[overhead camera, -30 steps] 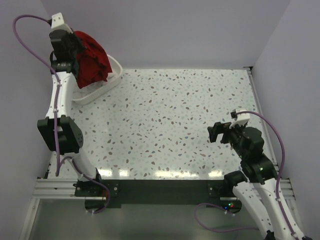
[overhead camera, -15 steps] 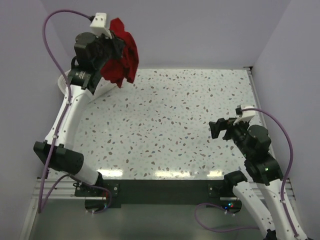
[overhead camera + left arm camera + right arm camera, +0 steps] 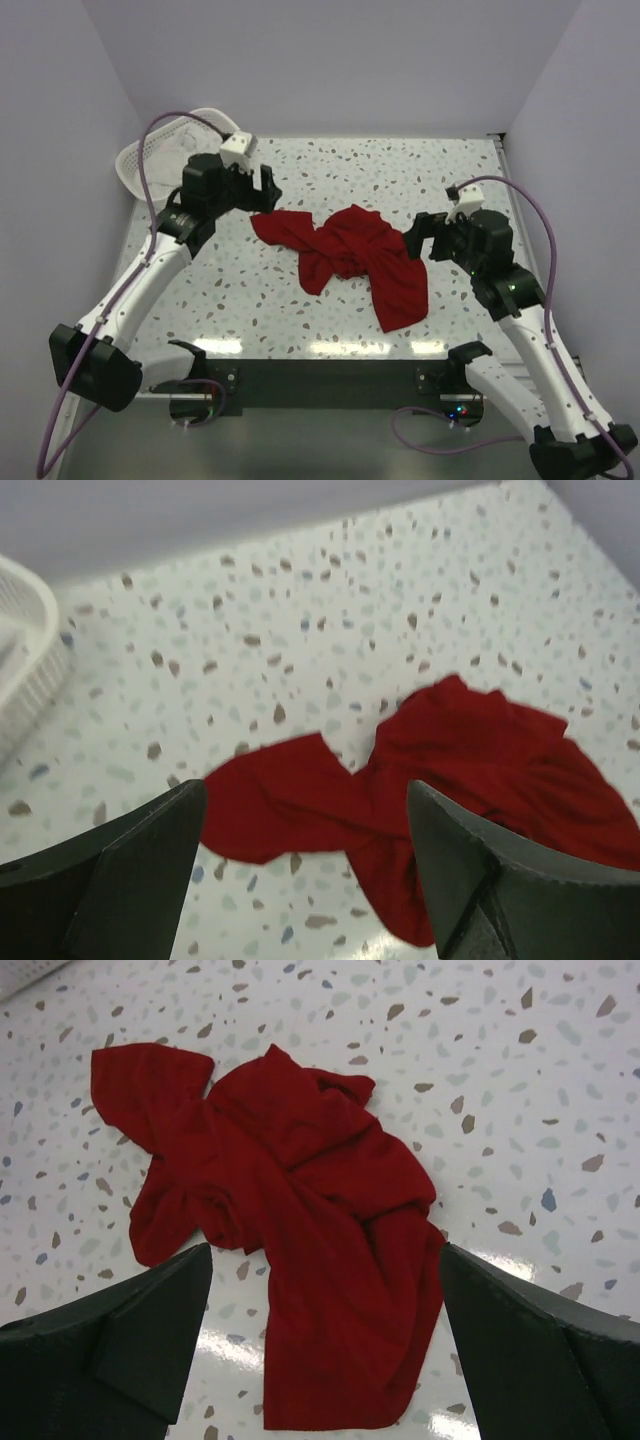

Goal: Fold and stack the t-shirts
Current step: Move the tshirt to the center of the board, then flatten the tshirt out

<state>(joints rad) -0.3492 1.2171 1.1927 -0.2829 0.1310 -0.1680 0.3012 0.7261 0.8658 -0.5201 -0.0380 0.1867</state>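
The left arm (image 3: 140, 285) reaches from the lower left of the overhead frame up toward the upper centre-left. Its left gripper (image 3: 262, 187) points right, with the jaws spread wide and nothing between them. The right arm (image 3: 530, 322) rises from the lower right, bent at the elbow. Its right gripper (image 3: 422, 238) aims left at mid-frame, jaws likewise wide apart and empty.

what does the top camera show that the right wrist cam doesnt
Only the top view: both arms, the left gripper open near the left end of the red t-shirt, and the whole white basket in the far-left corner. Only the right wrist view: the cloth's creases close up, framed by the open right gripper. Both: the t-shirt lying crumpled on the speckled table, held by neither gripper.
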